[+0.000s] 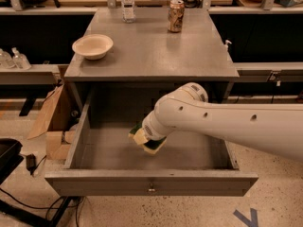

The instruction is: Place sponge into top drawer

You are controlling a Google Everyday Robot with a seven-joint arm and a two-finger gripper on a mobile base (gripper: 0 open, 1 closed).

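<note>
Your top drawer (150, 179) stands pulled fully out toward six o'clock from under the grey table (151, 56), its floor open to the camera and its small knob (151, 189) facing you. That is why the arm (227, 124) can reach in from above without touching the front panel. The arm comes in from about four o'clock, crosses the drawer's right wall, bends at a rounded joint just under the table's front edge, and then points down and toward eight o'clock into the box. The gripper (152, 133) sits at the end of it, inside the drawer and a little left of the middle, mostly hidden behind the wrist. The sponge (144, 140) is right at the gripper's tip, tilted, with pale foam showing and a dark green edge toward ten o'clock. It is within the drawer's walls and low over the floor, or perhaps already on it; you cannot tell which. You also cannot tell whether the gripper is clamped on the sponge or has let it go. My judgement is that the placing is nearly done, and that what remains is a release and a clean lift out past the table edge at twelve o'clock. The bowl (93, 45) at ten o'clock on the tabletop, the soda can (176, 15) at one o'clock and the bottle (127, 4) near eleven are all well away from the arm.
</note>
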